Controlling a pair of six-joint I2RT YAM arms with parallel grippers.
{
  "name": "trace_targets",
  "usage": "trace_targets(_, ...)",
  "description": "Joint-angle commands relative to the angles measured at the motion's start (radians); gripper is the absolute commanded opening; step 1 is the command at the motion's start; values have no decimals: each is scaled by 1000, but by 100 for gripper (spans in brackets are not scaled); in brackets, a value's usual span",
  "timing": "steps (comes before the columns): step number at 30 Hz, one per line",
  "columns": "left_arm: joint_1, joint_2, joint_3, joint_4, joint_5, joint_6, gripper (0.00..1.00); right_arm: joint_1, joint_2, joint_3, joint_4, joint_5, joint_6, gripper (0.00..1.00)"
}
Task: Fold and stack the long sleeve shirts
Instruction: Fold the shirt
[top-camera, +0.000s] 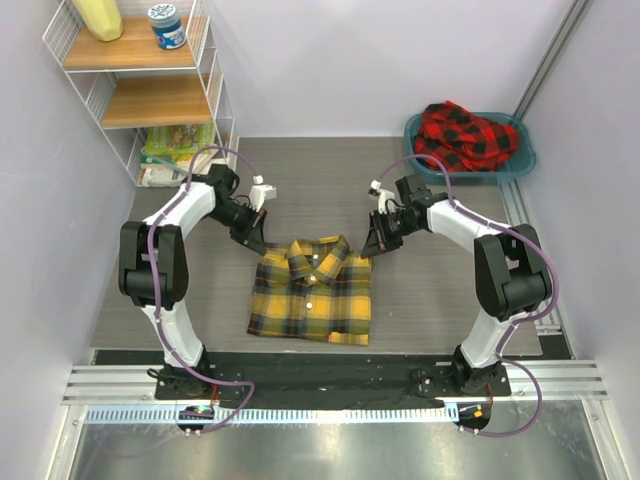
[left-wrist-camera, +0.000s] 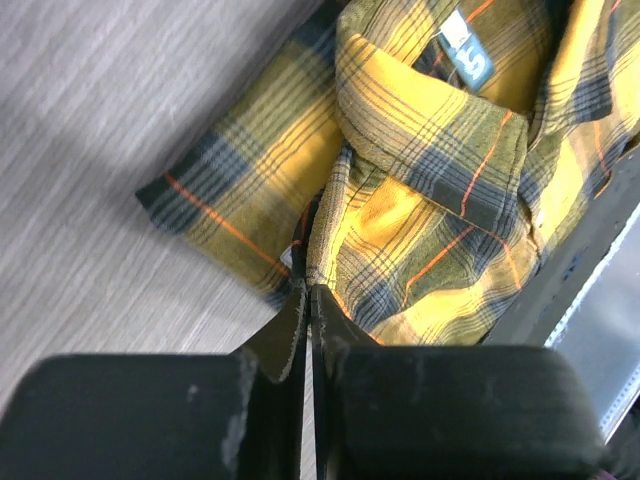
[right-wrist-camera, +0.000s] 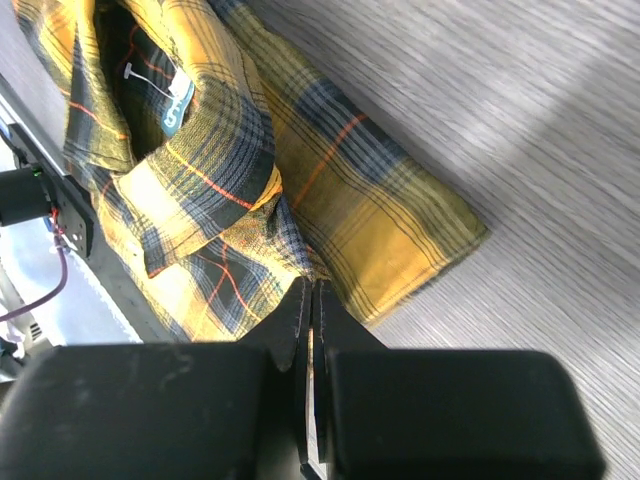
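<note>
The yellow-and-black shirt (top-camera: 313, 290) lies folded into a rectangle on the grey table, collar at the far side. My left gripper (top-camera: 254, 240) is at its far left corner. In the left wrist view the gripper (left-wrist-camera: 307, 292) is shut, pinching a peak of the yellow shirt (left-wrist-camera: 430, 180) by the collar. My right gripper (top-camera: 378, 246) is at the far right corner. In the right wrist view the gripper (right-wrist-camera: 313, 285) is shut on a pinch of the shirt (right-wrist-camera: 220, 160). The red-and-black shirt (top-camera: 465, 135) lies crumpled in the basin at the back right.
The teal plastic basin (top-camera: 520, 163) stands at the back right corner. A white wire shelf (top-camera: 140, 100) with a jar and packets stands at the back left. White walls close in the sides and back. A metal rail runs along the near edge.
</note>
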Motion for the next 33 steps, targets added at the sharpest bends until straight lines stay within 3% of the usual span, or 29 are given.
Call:
trace_targets(1, 6, 4, 49, -14, 67, 5, 0, -32, -42, -9, -18, 36, -40, 1)
trace_targets(10, 7, 114, 53, 150, -86, -109, 0, -87, 65, -21, 37, 109, -91, 1)
trace_targets(18, 21, 179, 59, 280, -201, -202, 0, -92, 194, 74, 137, 160, -75, 1)
trace_targets(22, 35, 164, 76, 317, -262, -245, 0, -92, 187, 103, 165, 111, 19, 3)
trace_targets(23, 36, 149, 96, 319, -275, -258, 22, -92, 170, 118, 163, 93, 35, 19)
trace_targets(24, 36, 132, 104, 308, -273, -262, 37, -92, 158, 129, 157, 68, 49, 26)
trace_targets(25, 35, 104, 107, 306, -266, -273, 49, -95, 139, 135, 151, 63, 61, 31)
trace_targets(26, 33, 63, 89, 316, -281, -285, 62, -98, 86, 141, 139, 60, 81, 47)
trace_targets(27, 21, -32, 76, 329, -296, -293, 72, -110, 60, 141, 131, 56, 87, 56)
trace_targets(28, 10, -99, 41, 337, -328, -294, 75, -121, 24, 141, 122, 45, 89, 67)
trace_targets(29, -8, -161, 24, 343, -400, -288, 82, -129, -38, 141, 100, 45, 81, 89)
trace_targets(30, -54, -289, 9, 354, -452, -284, 93, -148, -77, 143, 84, 46, 69, 99)
trace_targets(31, -80, -348, -22, 359, -494, -279, 99, -156, -111, 146, 68, 65, 52, 100)
trace_targets(33, -134, -513, -60, 394, -533, -303, 100, -173, -205, 150, 19, 85, -3, 100)
